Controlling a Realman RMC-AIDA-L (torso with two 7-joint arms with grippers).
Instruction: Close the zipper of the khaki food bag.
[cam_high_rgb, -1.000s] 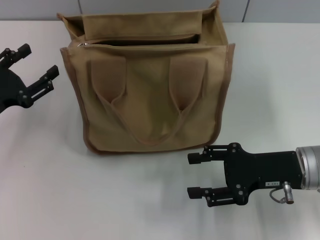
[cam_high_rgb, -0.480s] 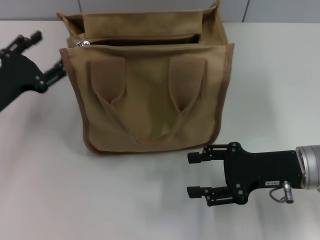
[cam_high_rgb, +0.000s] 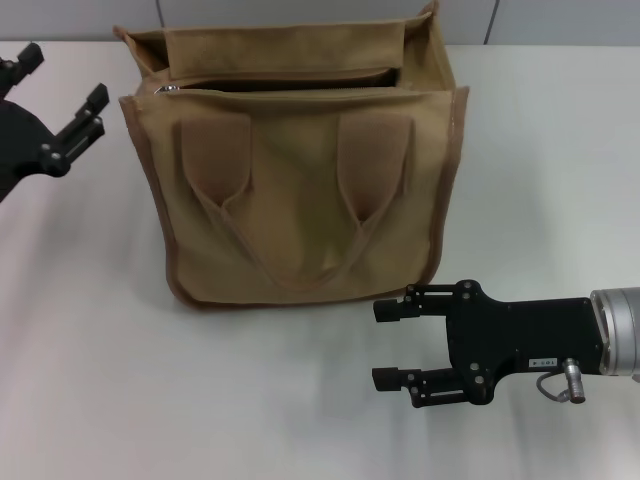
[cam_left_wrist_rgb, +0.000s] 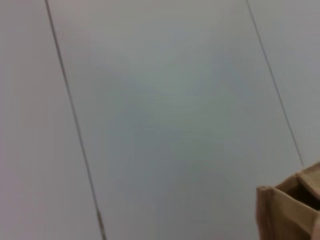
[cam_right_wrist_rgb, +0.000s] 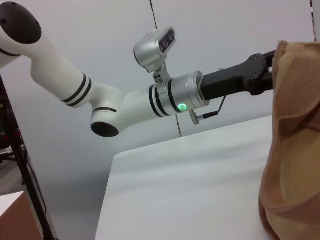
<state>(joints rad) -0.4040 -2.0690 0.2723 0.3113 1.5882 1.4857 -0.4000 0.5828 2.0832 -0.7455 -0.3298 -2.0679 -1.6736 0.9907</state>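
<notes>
Left pincer (cam_high_rgb: 62, 95) retreated from khaki food bag (cam_high_rgb: 300, 190); table (cam_high_rgb: 540, 150) bare.

1. The khaki food bag (cam_high_rgb: 300, 165) stands upright on the bench (cam_high_rgb: 90, 380), toward its far middle.
2. The zipper (cam_high_rgb: 285, 90) runs across the bag's top, behind the front panel; its pull tab sits at the bag's left end.
3. The left end effector (cam_high_rgb: 55, 105) hangs left of the bag, near its upper left corner, apart from it.
4. The right end effector (cam_high_rgb: 385, 345) lies in front of the bag's lower right corner, near but not touching.
</notes>
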